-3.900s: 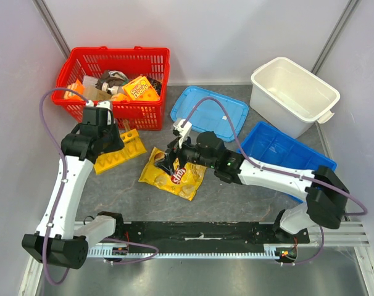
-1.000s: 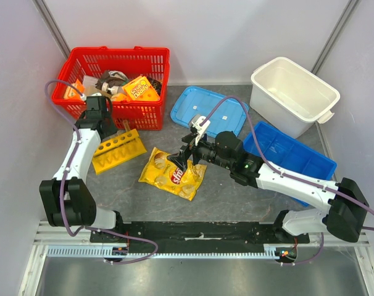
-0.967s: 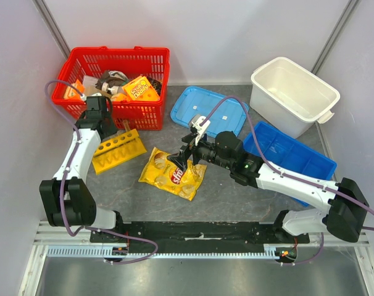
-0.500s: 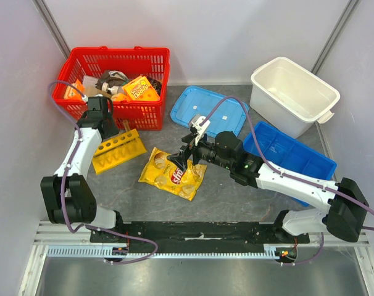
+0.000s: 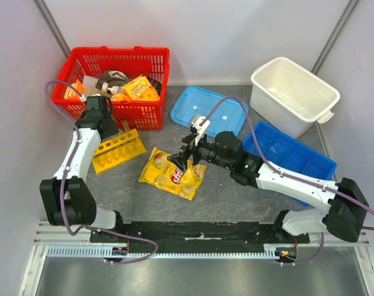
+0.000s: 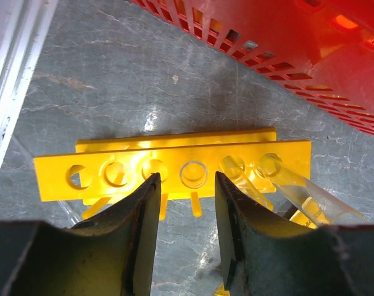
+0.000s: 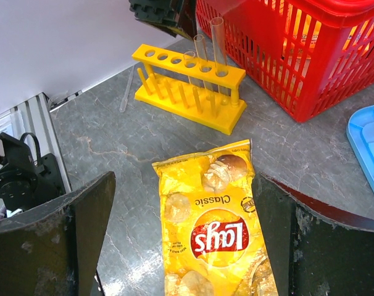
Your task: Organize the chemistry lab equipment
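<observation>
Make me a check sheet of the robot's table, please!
Surface: grey table, no spill seen.
Job's things: yellow rack upright beside the red basket, glass tubes in its end holes; blue bin, blue lid and white tub on the right.
Clutter: chips bag flat mid-table; mixed packs in the basket.
Pincers: left pincer open above the rack, holding nothing; right pincer open wide over the bag, holding nothing.
Cables: purple cables loop along both arms; no snag seen.
Surroundings: white walls around the table.
</observation>
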